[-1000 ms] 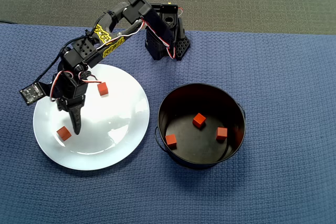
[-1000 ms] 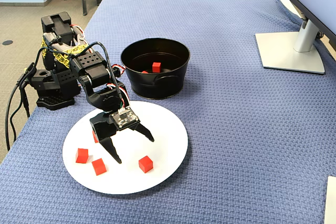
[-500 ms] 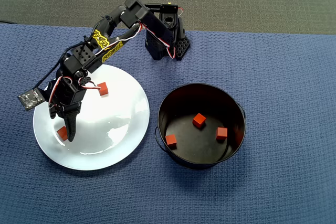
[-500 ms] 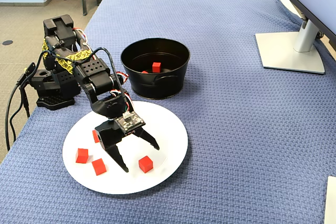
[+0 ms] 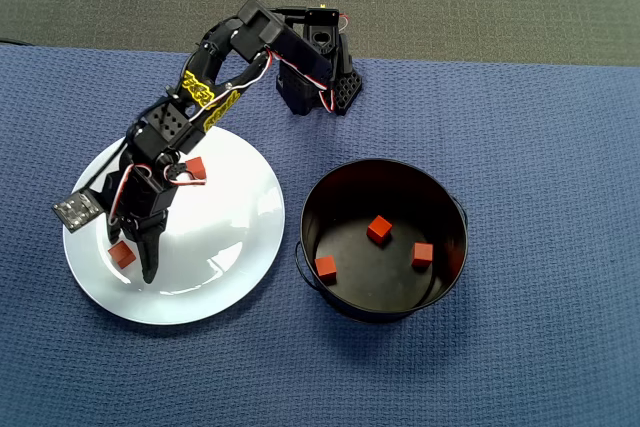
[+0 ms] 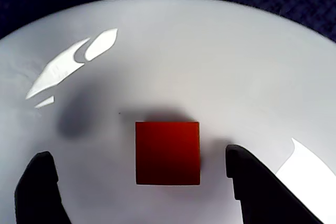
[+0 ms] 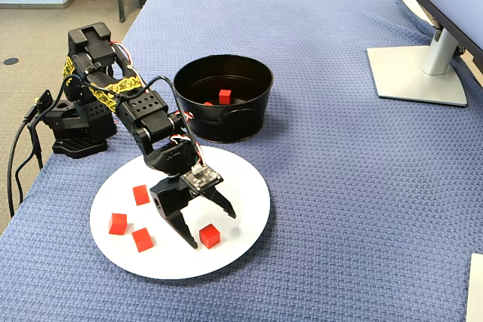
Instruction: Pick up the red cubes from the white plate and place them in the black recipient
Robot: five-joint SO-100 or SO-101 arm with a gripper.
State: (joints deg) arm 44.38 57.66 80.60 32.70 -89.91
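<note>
The white plate [image 5: 235, 212] [image 7: 245, 186] lies on blue cloth beside the black recipient [image 5: 455, 247] [image 7: 226, 122]. In the fixed view several red cubes sit on the plate; three [image 7: 140, 194] [image 7: 118, 223] [image 7: 143, 240] lie apart from the gripper. My gripper [image 5: 133, 255] [image 7: 209, 225] [image 6: 137, 156] is open and low over the plate, straddling the other cube [image 7: 210, 236] [image 5: 122, 254] [image 6: 168, 153]. That cube rests on the plate, nearer the right finger in the wrist view, touching neither. Three red cubes [image 5: 379, 229] [image 5: 422, 254] [image 5: 326, 267] lie inside the black recipient.
The arm's base [image 5: 318, 72] [image 7: 75, 118] stands off the cloth's edge behind the plate. A monitor stand [image 7: 419, 73] sits at the far right in the fixed view. Cables [image 7: 19, 160] hang at the table's left edge.
The open gripper has shifted slightly and lowered around the cube farthest from the base. The cubes have not moved.
</note>
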